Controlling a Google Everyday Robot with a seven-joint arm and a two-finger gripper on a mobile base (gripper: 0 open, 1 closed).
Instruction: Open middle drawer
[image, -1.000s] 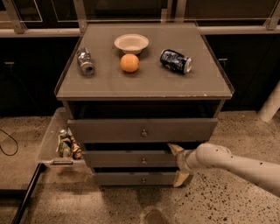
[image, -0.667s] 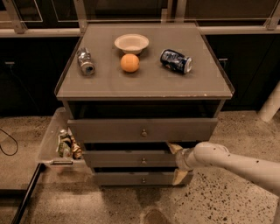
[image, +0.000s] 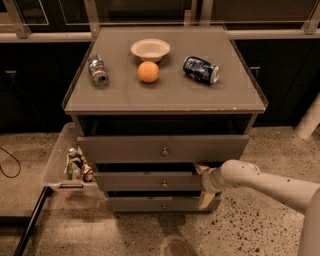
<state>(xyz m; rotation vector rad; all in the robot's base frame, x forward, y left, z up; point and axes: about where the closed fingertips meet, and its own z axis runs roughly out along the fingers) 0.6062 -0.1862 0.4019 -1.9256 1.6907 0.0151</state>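
Observation:
The middle drawer (image: 150, 181) is the second grey-brown front of the cabinet, with a small round knob (image: 164, 183). It sits under the top drawer (image: 162, 148), which stands pulled out a little. My gripper (image: 202, 184) is at the right end of the middle drawer front, on the white arm (image: 260, 182) that comes in from the right. It is open. One tan finger (image: 199, 169) is above the front's top edge and the other (image: 206, 200) reaches below it, in front of the lowest drawer (image: 160, 204).
On the cabinet top (image: 165, 97) lie a silver can (image: 97, 70), a white bowl (image: 150, 49), an orange (image: 148, 71) and a dark blue can (image: 201, 69). A bin (image: 59, 160) with snack packs (image: 76, 166) stands on the floor at the cabinet's left side. Speckled floor (image: 240, 225) lies in front.
The gripper has shifted very slightly left along the middle drawer front. The drawers look unchanged.

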